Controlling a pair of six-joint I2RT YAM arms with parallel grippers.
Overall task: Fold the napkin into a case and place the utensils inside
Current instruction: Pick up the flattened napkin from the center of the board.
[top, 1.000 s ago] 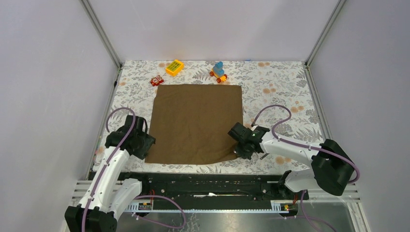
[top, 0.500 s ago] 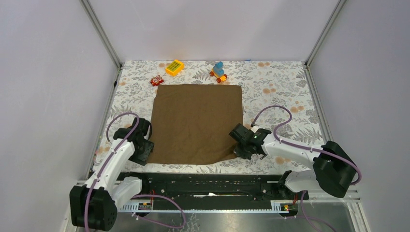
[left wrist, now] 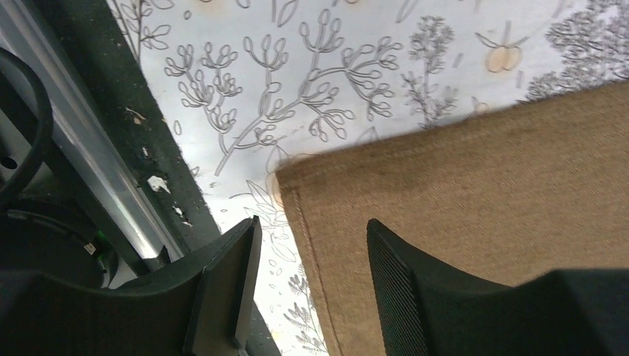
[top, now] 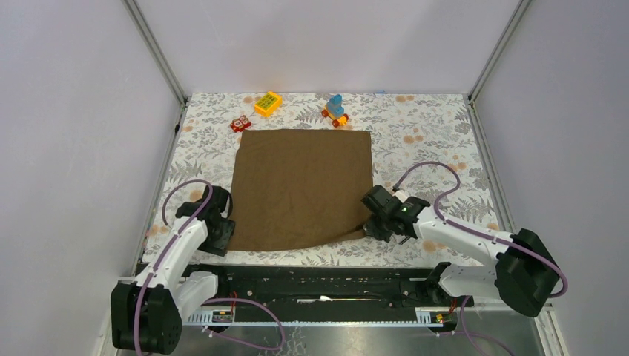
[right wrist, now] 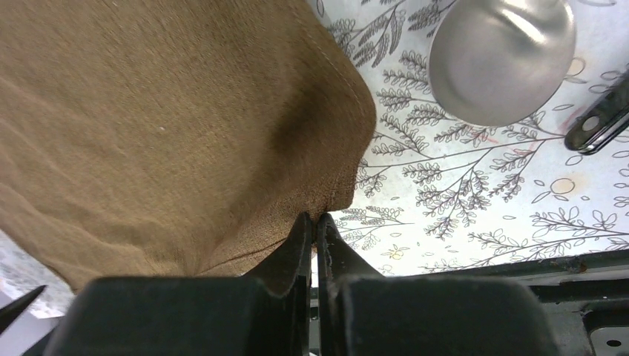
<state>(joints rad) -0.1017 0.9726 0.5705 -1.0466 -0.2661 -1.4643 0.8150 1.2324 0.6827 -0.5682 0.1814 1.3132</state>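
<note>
The brown napkin (top: 304,185) lies spread flat on the floral tablecloth; no case is in view. My right gripper (top: 369,227) is shut on the napkin's near right corner (right wrist: 337,194), and the cloth (right wrist: 148,111) rises in a small peak into its closed jaws (right wrist: 317,216). My left gripper (top: 225,236) stands open at the near left corner. One of its fingers is over the cloth (left wrist: 482,193) and the other is over the tablecloth, with the hem between them (left wrist: 311,226). In the right wrist view, the spoon's round silver bowl (right wrist: 501,59) and a dark stick-like utensil (right wrist: 601,122) lie just beyond the corner.
A yellow block (top: 268,103), a blue toy on wheels (top: 335,110) and a red block (top: 239,124) sit behind the napkin's far edge. A black rail (top: 319,276) runs along the near table edge. Metal posts and grey walls close in both sides.
The left gripper has come nearer and down to the near left corner, its jaws about as wide as before. The right gripper has raised the near right corner slightly.
</note>
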